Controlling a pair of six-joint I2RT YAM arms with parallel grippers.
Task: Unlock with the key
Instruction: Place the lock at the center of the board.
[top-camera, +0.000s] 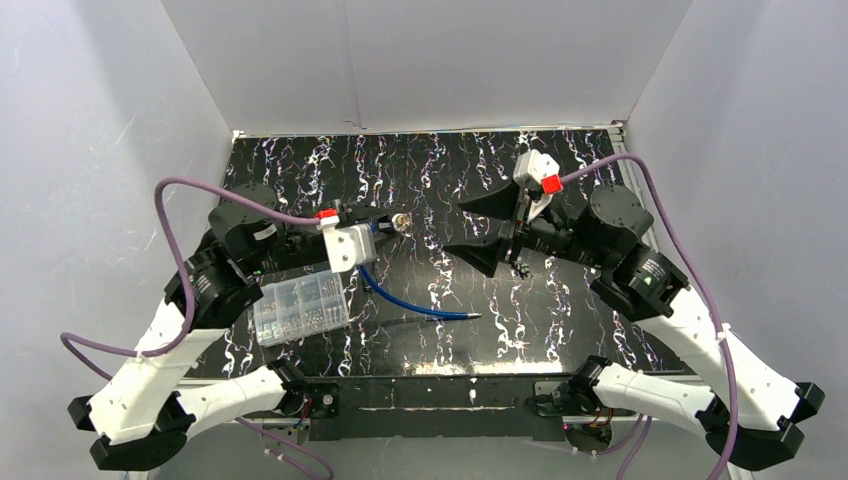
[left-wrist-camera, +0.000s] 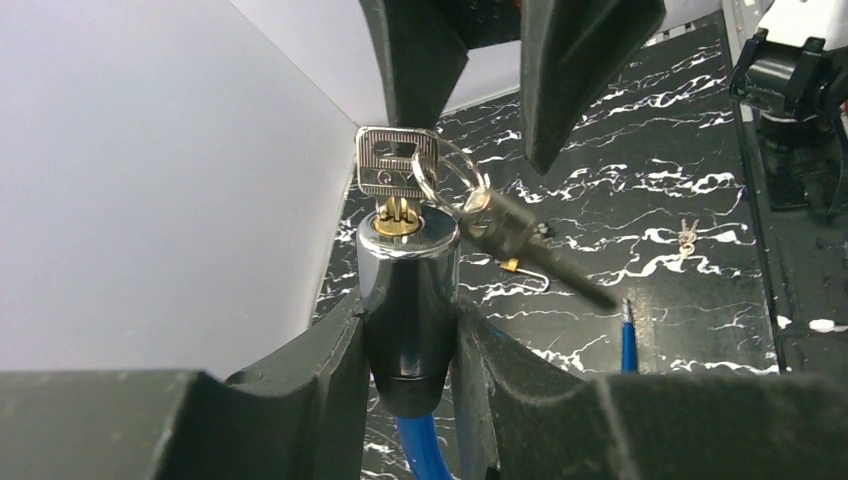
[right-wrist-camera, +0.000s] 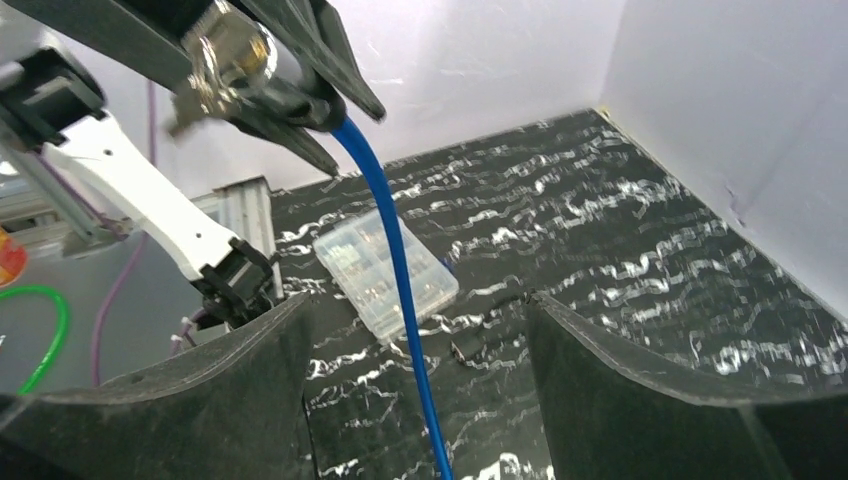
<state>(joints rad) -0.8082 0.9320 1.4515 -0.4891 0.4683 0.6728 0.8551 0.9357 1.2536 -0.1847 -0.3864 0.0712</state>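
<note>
My left gripper (left-wrist-camera: 410, 345) is shut on the lock (left-wrist-camera: 408, 290), a chrome and black cylinder with a blue cable (left-wrist-camera: 425, 445) running out of its base. A silver key (left-wrist-camera: 395, 165) stands in the brass keyhole on top. Its ring (left-wrist-camera: 447, 178) carries a second key (left-wrist-camera: 525, 238) that hangs to the right. In the top view the lock (top-camera: 401, 221) is lifted above the table's middle left, and my right gripper (top-camera: 478, 228) stands open just to its right, facing it. From the right wrist the lock (right-wrist-camera: 230, 50) shows at upper left, well ahead of my open gripper (right-wrist-camera: 418, 305).
A clear plastic parts box (top-camera: 300, 307) lies at the near left of the black marbled table (top-camera: 560, 310). The blue cable (top-camera: 405, 303) trails down to the table's middle. Small metal bits (left-wrist-camera: 688, 237) lie on the table. White walls close in the back and both sides.
</note>
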